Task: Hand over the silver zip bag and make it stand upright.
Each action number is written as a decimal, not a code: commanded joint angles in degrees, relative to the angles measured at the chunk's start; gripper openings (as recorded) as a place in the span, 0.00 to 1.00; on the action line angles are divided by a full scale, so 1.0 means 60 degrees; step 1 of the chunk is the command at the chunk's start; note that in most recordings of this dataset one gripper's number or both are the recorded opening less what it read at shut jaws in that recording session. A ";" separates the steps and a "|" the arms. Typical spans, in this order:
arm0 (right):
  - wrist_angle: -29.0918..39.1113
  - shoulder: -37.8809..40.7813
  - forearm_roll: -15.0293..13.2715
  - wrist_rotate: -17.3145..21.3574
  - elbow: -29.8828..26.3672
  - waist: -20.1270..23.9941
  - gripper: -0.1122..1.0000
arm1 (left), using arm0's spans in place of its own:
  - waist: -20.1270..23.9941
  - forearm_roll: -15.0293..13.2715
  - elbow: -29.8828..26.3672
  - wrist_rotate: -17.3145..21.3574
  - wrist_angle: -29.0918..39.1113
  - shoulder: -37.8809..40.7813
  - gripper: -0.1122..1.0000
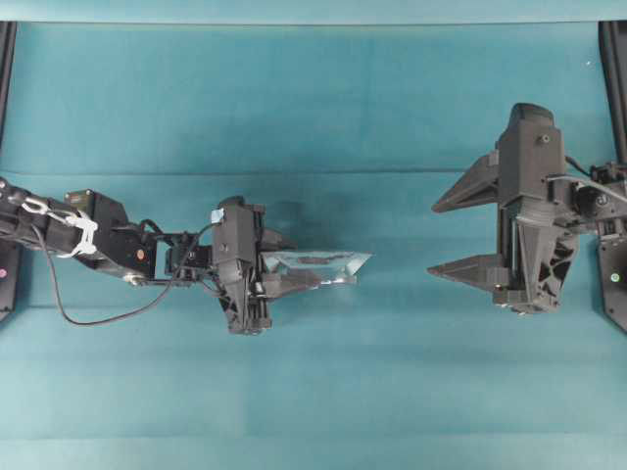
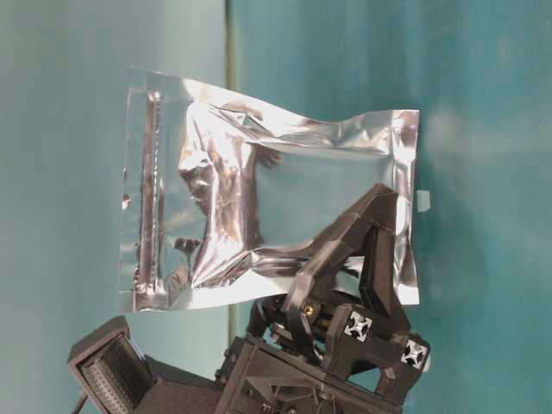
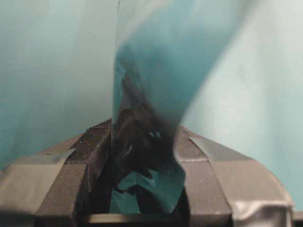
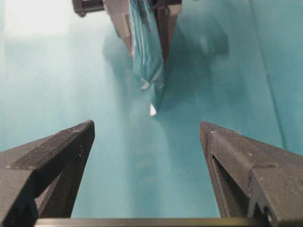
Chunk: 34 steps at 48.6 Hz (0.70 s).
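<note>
The silver zip bag (image 1: 318, 266) is a shiny crinkled foil pouch held edge-up on the table. My left gripper (image 1: 284, 264) is shut on one end of it. In the table-level view the bag (image 2: 259, 190) stands upright with its zip strip at the left, and the gripper's fingers (image 2: 371, 233) clamp its lower right part. The left wrist view shows the bag (image 3: 151, 94) rising from between the closed pads. My right gripper (image 1: 436, 237) is open and empty, facing the bag from the right with a gap between them. In the right wrist view the bag (image 4: 147, 52) is ahead, centred between the fingers.
The teal table cover (image 1: 313, 98) lies under both arms. Dark frame posts (image 1: 615, 59) stand at the side edges. A tiny white speck (image 2: 423, 200) shows beside the bag.
</note>
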 commanded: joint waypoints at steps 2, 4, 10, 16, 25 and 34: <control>-0.0073 -0.0088 0.0000 0.0117 -0.0059 0.0015 0.91 | -0.0059 0.0015 0.0000 0.0015 0.0015 -0.0073 0.36; -0.0073 -0.0088 0.0000 0.0117 -0.0073 0.0015 0.91 | -0.0059 0.0015 0.0000 0.0015 0.0000 -0.0059 0.36; -0.0088 -0.0088 0.0000 0.0117 -0.0073 0.0015 0.91 | -0.0059 0.0015 -0.0015 0.0015 0.0073 -0.0059 0.36; -0.0073 -0.0088 0.0000 0.0117 -0.0059 0.0015 0.91 | -0.0059 0.0015 -0.0029 0.0015 0.0190 -0.0059 0.36; -0.0073 -0.0103 0.0000 0.0117 -0.0044 0.0015 0.91 | -0.0059 0.0015 -0.0044 0.0015 0.0190 -0.0073 0.36; -0.0073 -0.0103 0.0000 0.0117 -0.0044 0.0015 0.91 | -0.0059 0.0015 -0.0044 0.0015 0.0190 -0.0059 0.36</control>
